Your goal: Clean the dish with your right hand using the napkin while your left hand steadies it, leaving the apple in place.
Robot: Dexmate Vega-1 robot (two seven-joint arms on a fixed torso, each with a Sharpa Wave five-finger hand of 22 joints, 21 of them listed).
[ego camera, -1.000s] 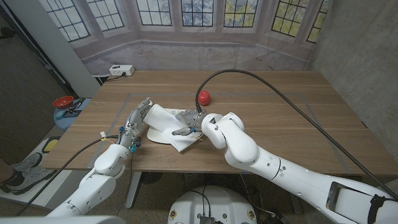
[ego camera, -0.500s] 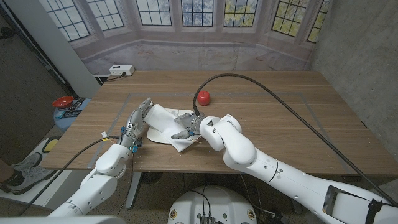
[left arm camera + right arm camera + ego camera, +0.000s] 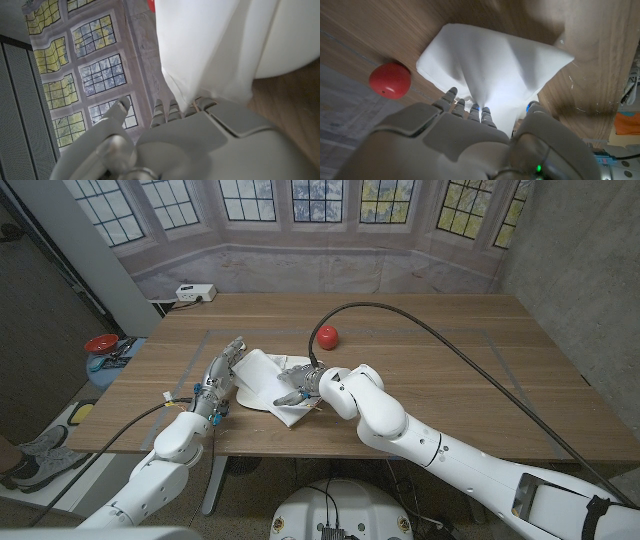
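A white dish (image 3: 250, 394) lies near the table's front edge, left of centre. A white napkin (image 3: 262, 368) is draped across it and hangs over its near side. My right hand (image 3: 298, 384) presses on the napkin (image 3: 492, 70), whose cloth bunches between its fingers and thumb. My left hand (image 3: 222, 370) stands against the dish's left rim with its fingers stretched out, holding nothing. In the left wrist view its fingers (image 3: 167, 111) reach under the napkin (image 3: 210, 45) beside the dish (image 3: 287, 47). The red apple (image 3: 328, 336) sits behind the dish, apart from it, and red apple (image 3: 390, 80) is in the right wrist view too.
A white box (image 3: 195, 293) sits at the table's back left corner. A black cable (image 3: 430, 320) arcs over the table from my right wrist. A red bowl (image 3: 100, 343) stands off the table to the left. The table's front edge (image 3: 330, 445) runs close to the dish.
My right hand has slid a little to the left across the dish, and the napkin's raised far end has sunk flatter. The left hand and the apple have stayed put.
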